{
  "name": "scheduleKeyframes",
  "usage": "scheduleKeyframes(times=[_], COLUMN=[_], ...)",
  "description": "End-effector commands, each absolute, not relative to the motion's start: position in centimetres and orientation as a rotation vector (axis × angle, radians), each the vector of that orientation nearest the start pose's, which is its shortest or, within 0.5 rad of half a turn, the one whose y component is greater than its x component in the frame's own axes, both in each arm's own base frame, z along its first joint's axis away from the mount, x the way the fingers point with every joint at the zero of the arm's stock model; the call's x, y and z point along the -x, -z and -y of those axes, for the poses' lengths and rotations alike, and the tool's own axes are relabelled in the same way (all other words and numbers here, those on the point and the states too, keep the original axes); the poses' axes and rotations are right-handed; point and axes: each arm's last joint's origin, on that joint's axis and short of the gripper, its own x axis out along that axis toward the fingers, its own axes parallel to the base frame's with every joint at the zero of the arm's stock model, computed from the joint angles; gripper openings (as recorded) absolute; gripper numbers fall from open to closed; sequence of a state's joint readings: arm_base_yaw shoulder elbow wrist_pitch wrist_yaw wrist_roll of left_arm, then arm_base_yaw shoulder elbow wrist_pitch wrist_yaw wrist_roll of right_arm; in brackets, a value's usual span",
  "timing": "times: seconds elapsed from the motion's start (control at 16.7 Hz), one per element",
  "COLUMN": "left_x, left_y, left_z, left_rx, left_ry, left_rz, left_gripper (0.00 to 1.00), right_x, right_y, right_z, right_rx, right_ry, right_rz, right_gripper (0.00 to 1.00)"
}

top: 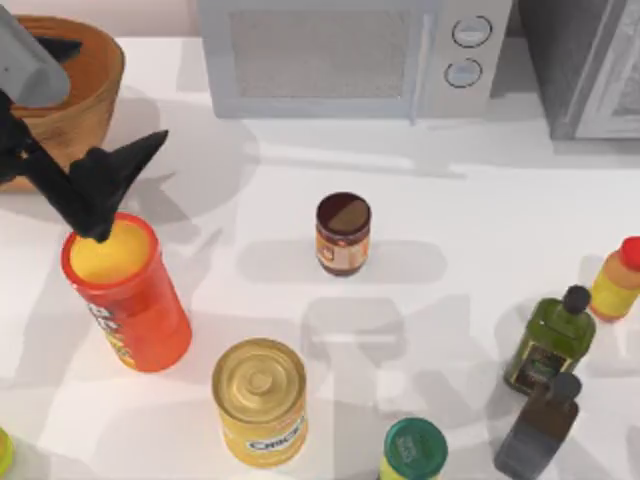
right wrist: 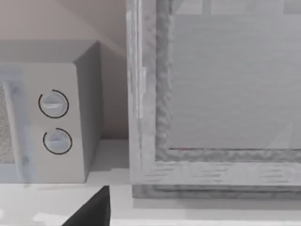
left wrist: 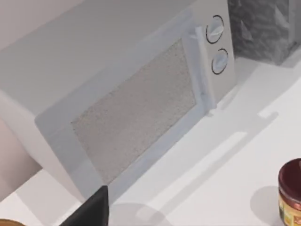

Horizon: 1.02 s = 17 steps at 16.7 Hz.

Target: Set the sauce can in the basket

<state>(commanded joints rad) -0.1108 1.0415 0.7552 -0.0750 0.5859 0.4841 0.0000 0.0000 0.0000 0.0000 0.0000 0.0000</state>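
The sauce can (top: 343,233), small with a dark brown top and a brown-and-orange label, stands upright near the middle of the table. Its edge shows in the left wrist view (left wrist: 290,194). The round wicker basket (top: 88,100) sits in the far left corner, partly covered by my left arm. My left gripper (top: 122,185) hangs open and holds nothing. It is over the table between the basket and a red-orange canister, well to the left of the sauce can. My right gripper (top: 545,425) is at the front right, far from the can.
A red-orange canister with a yellow top (top: 125,295) stands right below the left gripper. In front are a gold-topped yellow can (top: 260,400) and a green-lidded can (top: 413,450). An olive bottle (top: 550,345) and a yellow bottle (top: 617,280) stand at the right. A microwave (top: 340,55) lines the back.
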Motion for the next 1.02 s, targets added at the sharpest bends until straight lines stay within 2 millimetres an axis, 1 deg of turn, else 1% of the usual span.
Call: scheduleKeyframes(times=[0.06, 0.18, 0.3, 0.36, 0.48, 0.6, 0.66, 0.78, 0.84, 1.02], left_x=[-25.0, -29.2, -32.8, -34.3, -36.3, -37.3, -37.5, -37.6, -37.5, -37.5], left_y=[-27.9, -26.0, -22.9, -21.1, -17.5, -14.5, -13.4, -11.7, -11.3, -11.3], left_z=[4.7, 5.8, 7.2, 8.1, 9.9, 11.8, 12.6, 13.7, 14.0, 14.0], left_rx=[-0.378, -0.398, -0.411, -0.416, -0.425, -0.432, -0.434, -0.435, -0.434, -0.434], left_ry=[0.806, 0.912, 1.02, 1.074, 1.183, 1.282, 1.324, 1.385, 1.4, 1.402], left_rz=[-0.213, -0.282, -0.352, -0.385, -0.436, -0.464, -0.473, -0.485, -0.489, -0.49], left_gripper=[1.0, 1.0, 1.0, 1.0, 1.0, 1.0, 1.0, 1.0, 1.0, 1.0], right_x=[-10.6, -10.6, -10.6, -10.6, -10.6, -10.6, -10.6, -10.6, -10.6, -10.6], right_y=[-16.0, -16.0, -16.0, -16.0, -16.0, -16.0, -16.0, -16.0, -16.0, -16.0], right_z=[0.1, 0.1, 0.1, 0.1, 0.1, 0.1, 0.1, 0.1, 0.1, 0.1], right_rx=[0.0, 0.0, 0.0, 0.0, 0.0, 0.0, 0.0, 0.0, 0.0, 0.0], right_ry=[0.0, 0.0, 0.0, 0.0, 0.0, 0.0, 0.0, 0.0, 0.0, 0.0], right_rz=[0.0, 0.0, 0.0, 0.0, 0.0, 0.0, 0.0, 0.0, 0.0, 0.0], right_gripper=[1.0, 1.0, 1.0, 1.0, 1.0, 1.0, 1.0, 1.0, 1.0, 1.0])
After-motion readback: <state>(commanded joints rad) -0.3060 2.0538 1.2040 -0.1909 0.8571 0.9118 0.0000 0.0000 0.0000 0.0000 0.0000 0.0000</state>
